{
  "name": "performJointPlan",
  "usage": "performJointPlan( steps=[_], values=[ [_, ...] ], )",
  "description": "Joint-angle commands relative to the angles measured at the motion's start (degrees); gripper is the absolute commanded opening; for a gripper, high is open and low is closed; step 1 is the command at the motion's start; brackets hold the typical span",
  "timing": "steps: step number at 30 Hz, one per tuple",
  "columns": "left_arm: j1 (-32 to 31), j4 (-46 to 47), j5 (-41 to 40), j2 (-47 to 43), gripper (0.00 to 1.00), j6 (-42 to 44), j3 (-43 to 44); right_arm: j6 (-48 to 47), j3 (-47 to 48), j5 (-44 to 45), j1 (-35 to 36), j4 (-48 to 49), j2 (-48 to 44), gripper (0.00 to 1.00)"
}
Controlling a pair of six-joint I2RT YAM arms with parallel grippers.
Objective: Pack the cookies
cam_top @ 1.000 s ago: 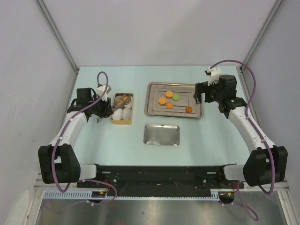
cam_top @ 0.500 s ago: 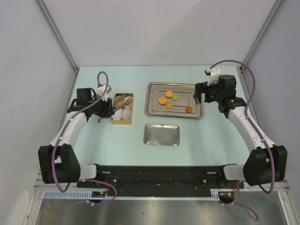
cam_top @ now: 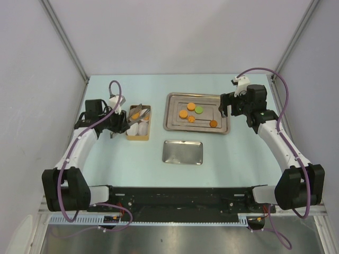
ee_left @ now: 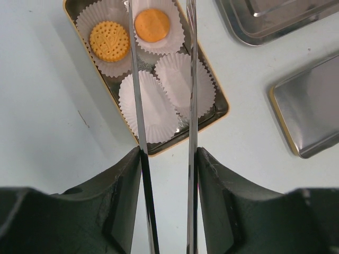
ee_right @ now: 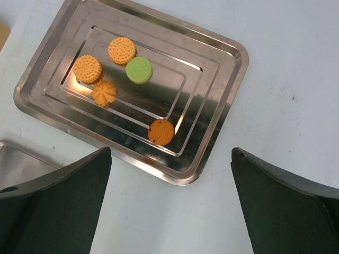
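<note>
My left gripper (ee_left: 168, 153) clasps tongs (ee_left: 136, 106), blades spread over the tin (ee_left: 221, 110) at upper centre; my right gripper (ee_right: 170, 152) hangs wide open over the steel tray (ee_right: 225, 100) of cookies (ee_right: 139, 70).

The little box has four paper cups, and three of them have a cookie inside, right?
Not quite. Only two of the four paper cups in the little box have cookies inside, and the other two cups are empty. The left wrist view shows this.

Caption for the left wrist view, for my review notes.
Tongs in the left gripper poised over a tin; two of four paper cups hold cookies.
</note>
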Motion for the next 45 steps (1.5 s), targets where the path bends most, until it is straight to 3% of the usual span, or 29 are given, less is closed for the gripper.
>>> performJointPlan(
  steps=[1, 9, 18, 24, 45],
  values=[
    [0.4, -0.3, 4.1, -3.6, 0.49, 0.1, 3.1, -0.5, 0.7, 0.7, 0.4, 1.0, 0.0, 1.0],
    [-1.2, -3.0, 8.6, -2.5, 0.49, -0.4, 6.9, -0.3, 0.7, 1.4, 0.4, 1.2, -0.1, 1.0],
    [-16.0, -0.8, 3.9, 2.4, 0.49, -2.1, 10.7, -0.1, 0.7, 4.4, 0.3, 1.8, -0.1, 1.0],
    [-21.7, 2.2, 1.1, 9.1, 0.49, -4.0, 15.2, -0.1, 0.8, 4.6, -0.1, 1.7, 0.3, 1.0],
    [-30.0, 2.3, -1.9, 31.3, 0.49, -4.9, 35.9, -0.3, 0.8, 4.7, -0.7, 1.7, 1.6, 1.0]
  ],
)
